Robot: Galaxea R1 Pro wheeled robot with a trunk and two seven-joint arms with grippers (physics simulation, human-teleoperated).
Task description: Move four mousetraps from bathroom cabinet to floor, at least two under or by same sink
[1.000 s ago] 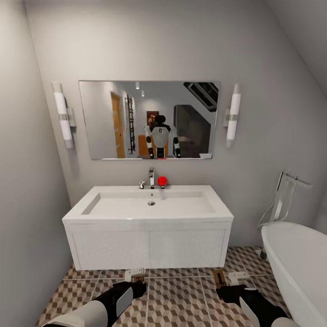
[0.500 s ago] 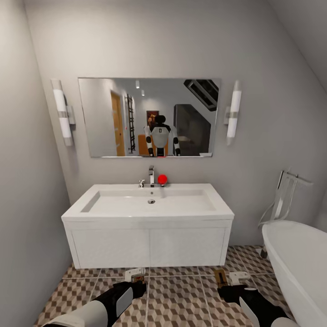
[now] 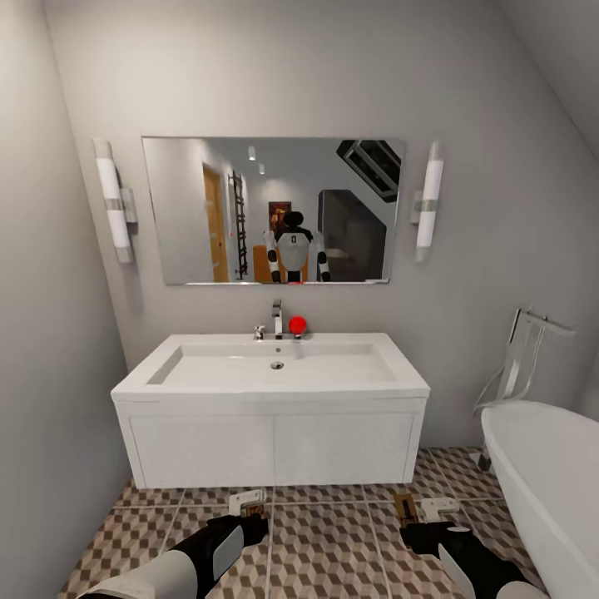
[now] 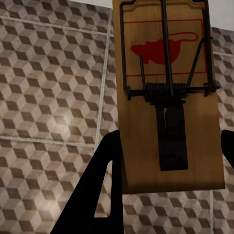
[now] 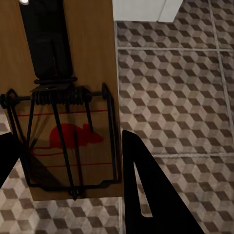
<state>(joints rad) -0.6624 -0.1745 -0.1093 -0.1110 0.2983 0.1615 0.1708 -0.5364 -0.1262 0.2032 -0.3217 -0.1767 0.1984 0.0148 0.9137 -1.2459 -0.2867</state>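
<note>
My left gripper (image 3: 249, 522) hangs low over the bathroom floor (image 3: 333, 545), in front of the white bathroom sink (image 3: 333, 370). It is shut on a mousetrap (image 3: 248, 502). The left wrist view shows that trap (image 4: 168, 63) as a wooden board with a red mouse print and a wire spring, held between the fingers (image 4: 105, 190). My right gripper (image 3: 420, 532) is further right and is shut on another mousetrap (image 3: 405, 507), which shows close up in the right wrist view (image 5: 68, 63). Beside it is a small pale piece (image 3: 438, 503), too small to identify.
The white two-door vanity (image 3: 274, 449) stands against the back wall below a mirror (image 3: 349, 166) that reflects the robot. A rounded white bathtub (image 3: 541, 474) with a chrome tap stand is at the right. A grey wall (image 3: 50, 399) closes the left side.
The whole picture has drifted slightly upward, so the camera has moved. Both grippers and their traps stay where they were in the view.
</note>
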